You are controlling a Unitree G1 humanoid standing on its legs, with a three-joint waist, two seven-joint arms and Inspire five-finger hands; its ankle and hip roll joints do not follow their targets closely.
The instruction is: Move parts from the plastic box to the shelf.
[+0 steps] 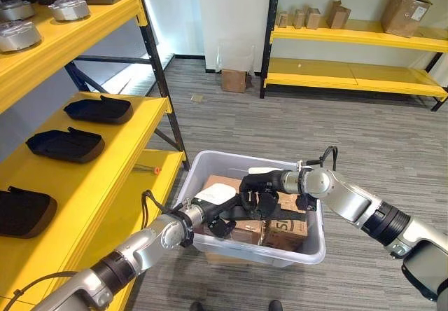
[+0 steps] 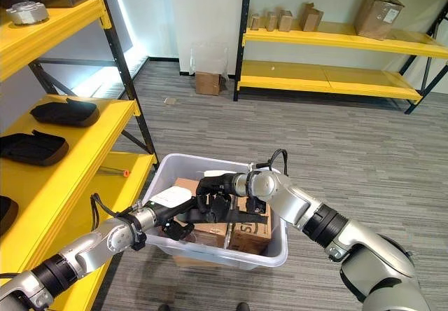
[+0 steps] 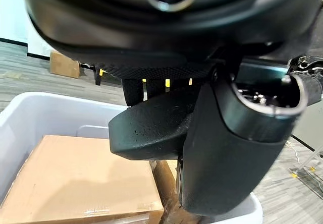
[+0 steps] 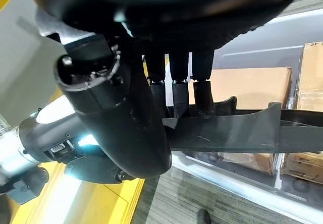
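A pale plastic box stands on the floor beside the yellow shelf on my left. Both hands are inside it over the cardboard cartons. My left hand, with its white back-of-hand cover, has thumb and fingers curled on one end of a long black part. My right hand reaches in from the right, its fingers hooked over the same black part, its thumb on the near side of it. The part hangs just above the cartons. Three similar black parts lie on the shelf's middle level.
Brown cartons line the box's bottom. Silver round parts sit on the upper shelf level. A red-tipped tool lies on the shelf edge. A second yellow rack with cartons stands across the room, a small carton on the floor.
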